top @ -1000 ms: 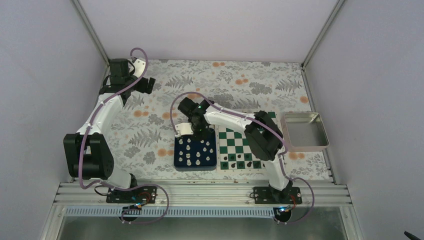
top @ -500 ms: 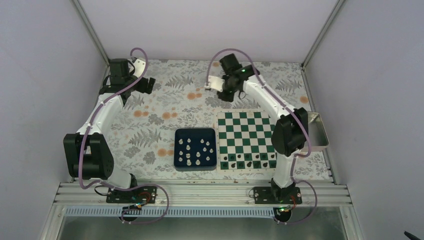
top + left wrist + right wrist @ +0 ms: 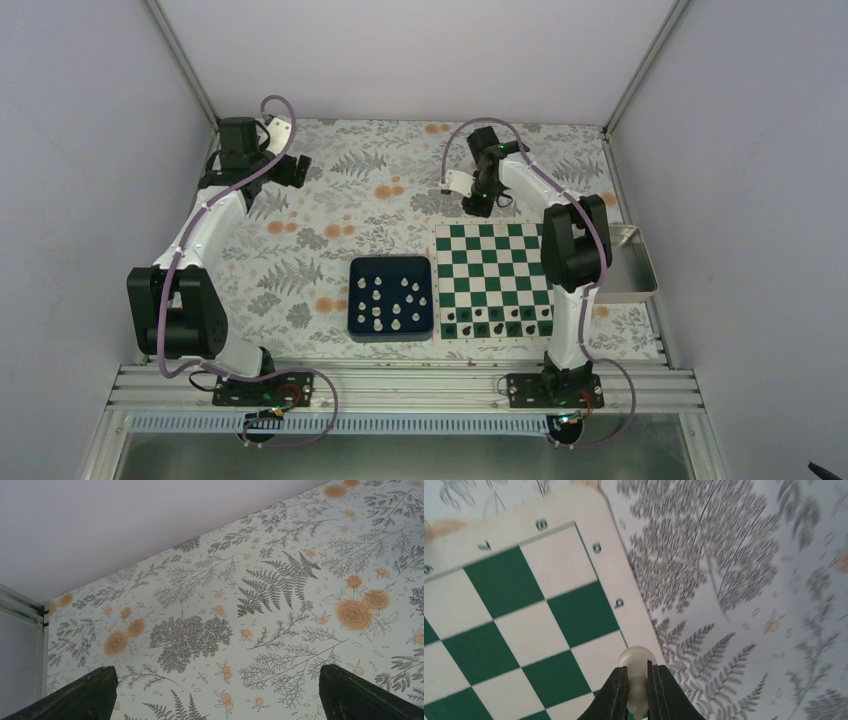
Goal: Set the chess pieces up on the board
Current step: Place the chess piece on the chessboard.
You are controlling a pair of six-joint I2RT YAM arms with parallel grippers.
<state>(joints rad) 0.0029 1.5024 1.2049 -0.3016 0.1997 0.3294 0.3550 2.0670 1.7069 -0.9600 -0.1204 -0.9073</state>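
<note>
Right claw (image 3: 637, 677) pinches 1 white piece (image 3: 636, 659) at neck, above board (image 3: 504, 582) far-left corner. Left claw (image 3: 220, 695) wide, empty. Other white pieces (image 3: 392, 305) in blue tray (image 3: 390, 263). Piece likely light, hard, slick plastic; neck grip suits.

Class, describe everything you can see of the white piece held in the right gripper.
The white piece is small, pale and smooth, plastic by its look, with a rounded ball head over a narrower neck. The right gripper pinches that neck between its two dark fingers; the round base shows just beyond their tips. It shows over the cream edge of the board, near a corner. Nothing but the fingers visibly touches it.
</note>
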